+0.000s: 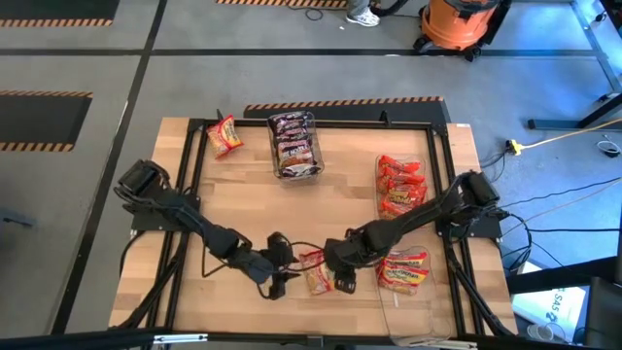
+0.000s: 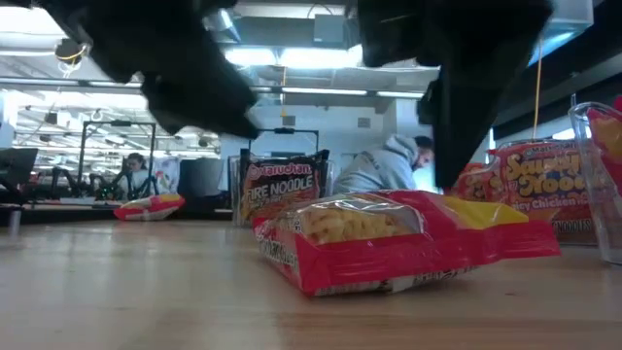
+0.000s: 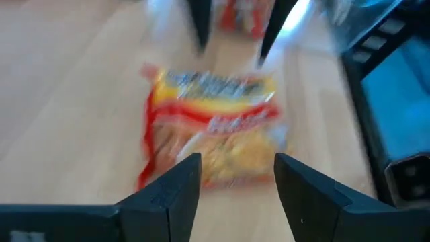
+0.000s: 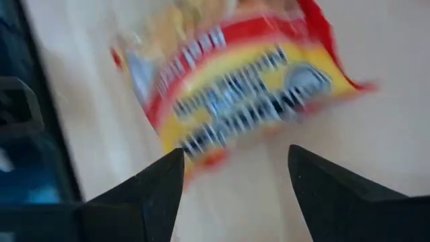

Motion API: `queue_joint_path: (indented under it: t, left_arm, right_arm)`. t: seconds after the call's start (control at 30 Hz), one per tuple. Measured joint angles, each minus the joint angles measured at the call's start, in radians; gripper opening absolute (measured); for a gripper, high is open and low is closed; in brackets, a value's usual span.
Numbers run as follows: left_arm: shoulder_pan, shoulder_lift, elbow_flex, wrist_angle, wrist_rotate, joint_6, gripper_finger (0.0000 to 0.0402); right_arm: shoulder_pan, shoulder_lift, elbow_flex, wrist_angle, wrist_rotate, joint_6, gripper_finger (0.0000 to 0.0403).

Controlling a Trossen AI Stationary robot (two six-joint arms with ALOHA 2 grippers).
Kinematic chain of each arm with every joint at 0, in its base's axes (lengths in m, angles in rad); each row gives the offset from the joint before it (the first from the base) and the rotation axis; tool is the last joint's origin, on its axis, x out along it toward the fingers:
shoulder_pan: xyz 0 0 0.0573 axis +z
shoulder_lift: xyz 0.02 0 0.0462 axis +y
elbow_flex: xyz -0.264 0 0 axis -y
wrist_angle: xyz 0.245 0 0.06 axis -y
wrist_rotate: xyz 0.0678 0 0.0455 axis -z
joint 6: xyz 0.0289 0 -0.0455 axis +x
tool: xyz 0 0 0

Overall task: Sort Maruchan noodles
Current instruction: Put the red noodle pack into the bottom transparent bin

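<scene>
One yellow-and-red Maruchan packet (image 1: 313, 271) lies flat on the wood near the table's near edge, between my two grippers. It also shows in the low view (image 2: 389, 238), the left wrist view (image 3: 215, 128) and the right wrist view (image 4: 235, 87). My left gripper (image 1: 286, 265) (image 3: 235, 161) is open just left of it, pointing at it. My right gripper (image 1: 331, 271) (image 4: 235, 154) is open just right of it, pointing nearly straight down. Neither touches the packet. Another yellow-red packet (image 1: 224, 134) (image 2: 151, 206) lies loose at the far left corner.
A clear bin of dark packets (image 1: 294, 146) (image 2: 284, 185) stands at the far middle. A bin of red packets (image 1: 400, 185) sits on the right, and a bin of yellow packets (image 1: 404, 270) (image 2: 535, 190) at the near right. A black frame (image 1: 321, 123) borders the table. People sit in the room behind.
</scene>
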Motion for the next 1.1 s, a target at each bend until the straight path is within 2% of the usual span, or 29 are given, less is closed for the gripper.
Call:
queue_joint_path:
  t: [0.17,0.27,0.5,0.6,0.7,0.83,0.93,1.1]
  left_arm:
    - [-0.011,0.101,0.002,0.168,-0.042,0.079,0.0185]
    - [-0.01,0.17,0.001,0.21,-0.029,0.1,0.0185]
    - [0.023,0.29,0.001,0.252,-0.028,0.072,0.0185]
    - [0.034,0.294,0.002,0.237,0.016,0.06,0.0185]
    - [0.034,0.225,0.002,0.135,0.118,0.049,0.0185]
    - [0.001,0.091,0.0,0.056,0.155,0.05,0.0185]
    - [0.002,0.056,0.002,0.121,0.109,0.107,0.0185]
    - [0.003,0.135,0.001,0.29,0.056,0.174,0.0185]
  right_arm:
    - [-0.031,-0.007,-0.171,0.383,-0.103,0.157,0.0243]
    - [-0.044,-0.007,-0.251,0.491,-0.132,0.254,0.0243]
    - [-0.05,-0.013,-0.281,0.519,-0.14,0.311,0.0243]
    - [-0.057,-0.013,-0.281,0.572,-0.149,0.31,0.0243]
    - [-0.061,-0.013,-0.281,0.582,-0.156,0.308,0.0243]
    - [-0.063,-0.013,-0.281,0.579,-0.158,0.301,0.0243]
    - [-0.063,-0.013,-0.281,0.58,-0.158,0.289,0.0243]
    - [-0.063,-0.013,-0.281,0.588,-0.158,0.276,0.0243]
